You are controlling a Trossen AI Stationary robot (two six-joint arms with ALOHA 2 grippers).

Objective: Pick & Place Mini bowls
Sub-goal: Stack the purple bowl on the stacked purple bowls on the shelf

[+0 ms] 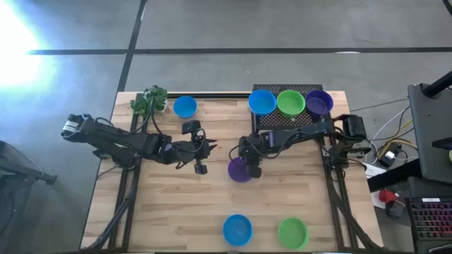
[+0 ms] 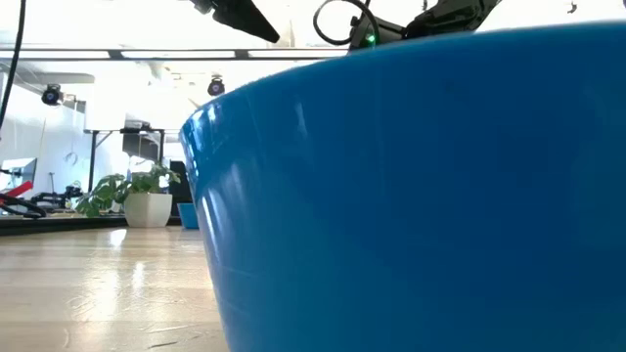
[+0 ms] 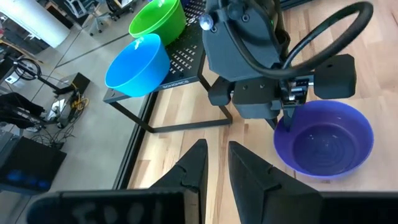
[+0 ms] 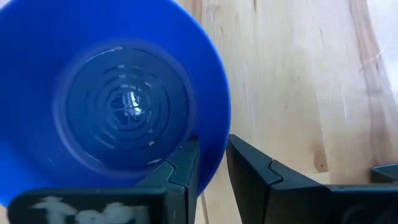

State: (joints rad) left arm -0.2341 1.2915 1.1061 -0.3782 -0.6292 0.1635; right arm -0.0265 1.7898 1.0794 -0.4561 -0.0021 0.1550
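Mini bowls: the purple bowl (image 1: 239,170) sits on the wood tabletop (image 1: 169,204), about mid-table, just in front of the black perforated rack (image 1: 282,120). Right pincer (image 1: 251,168) is on it, one finger inside the rim, one outside; in the right wrist view the rim (image 4: 214,143) runs between the two fingers, which are still a little apart around the wall, so not yet pinching the purple bowl. Bowl base looks flat on the tabletop.

On the rack, side by side and touching: blue bowl (image 1: 262,102), green bowl (image 1: 290,103), another purple one (image 1: 319,103).

Rel. to the rack: a lone blue bowl (image 1: 185,106) is off to its left at the far edge, w/ a small leafy plant (image 1: 147,101) further left near the corner. At the near edge, well apart from the rack, a blue bowl (image 1: 237,229) and green bowl (image 1: 292,232) stand near each other, not touching.

Left pincer (image 1: 200,147) hangs over the tabletop left of the purple bowl, apart from it, empty, fingers (image 3: 193,171) w/ only a narrow gap between them.
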